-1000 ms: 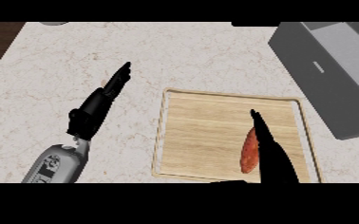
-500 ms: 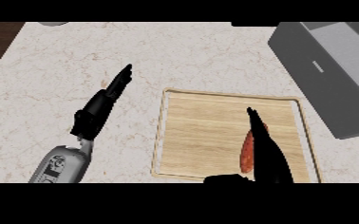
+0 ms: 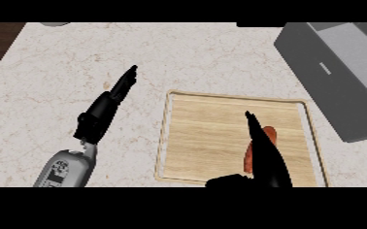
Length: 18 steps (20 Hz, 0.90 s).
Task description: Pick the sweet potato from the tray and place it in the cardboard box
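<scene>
— Right hand first: how is it set, and what is it on?

— Black, narrow, fingers straight and held together, pointing toward the far rim of the tray. It lies over the sweet potato, which shows as an orange-red, elongated strip along both sides of the fingers. The fingers are not curled round it; whether they press on it I cannot tell.

— And the tray itself?

— Pale wood with a visible grain, rectangular with rounded corners and a low raised rim. It sits on a speckled, marble-like counter, toward the near right. The sweet potato is in the tray's right half, nearer the near rim.

— The box?

— A grey, flat-sided cardboard box at the counter's far right corner, just beside the tray's right rim, its opening cut off by the view's edge.

— The other hand?

— The left hand is over bare counter left of the tray, fingers straight, holding nothing, with open surface all around it.
</scene>
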Tool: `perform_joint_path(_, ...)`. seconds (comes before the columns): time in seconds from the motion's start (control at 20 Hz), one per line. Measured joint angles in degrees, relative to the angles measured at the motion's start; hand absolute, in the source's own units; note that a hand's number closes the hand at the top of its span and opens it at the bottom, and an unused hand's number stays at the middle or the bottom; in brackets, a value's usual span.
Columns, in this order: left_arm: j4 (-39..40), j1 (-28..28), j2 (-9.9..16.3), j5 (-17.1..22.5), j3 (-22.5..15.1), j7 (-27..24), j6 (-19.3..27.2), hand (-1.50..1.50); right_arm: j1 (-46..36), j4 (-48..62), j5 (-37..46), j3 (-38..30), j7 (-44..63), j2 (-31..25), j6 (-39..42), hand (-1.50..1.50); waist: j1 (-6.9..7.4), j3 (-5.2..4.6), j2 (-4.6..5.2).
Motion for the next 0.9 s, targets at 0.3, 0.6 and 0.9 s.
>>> perform_joint_path(0.3,0.63,-0.1,-0.41,-0.6,1.78,-0.7,-1.5,0.0,-1.37,3.95,-0.34,1.71,-0.38,0.0,-2.0,-1.5,0.03,-0.17,-0.19)
perform_joint_path(0.6,-0.38,1.01,-1.12,-1.49,2.12,-0.61,-2.52,0.0,-2.24,7.74,-0.75,1.56,-2.07,0.05,-3.45,-1.5,0.13,-0.46,-0.55)
perform_joint_path(0.9,-0.55,0.64,-2.51,-2.8,1.99,0.35,-1.92,0.0,-2.9,10.38,0.29,1.92,-2.26,0.02,-3.91,-1.5,0.16,-0.73,-0.89)
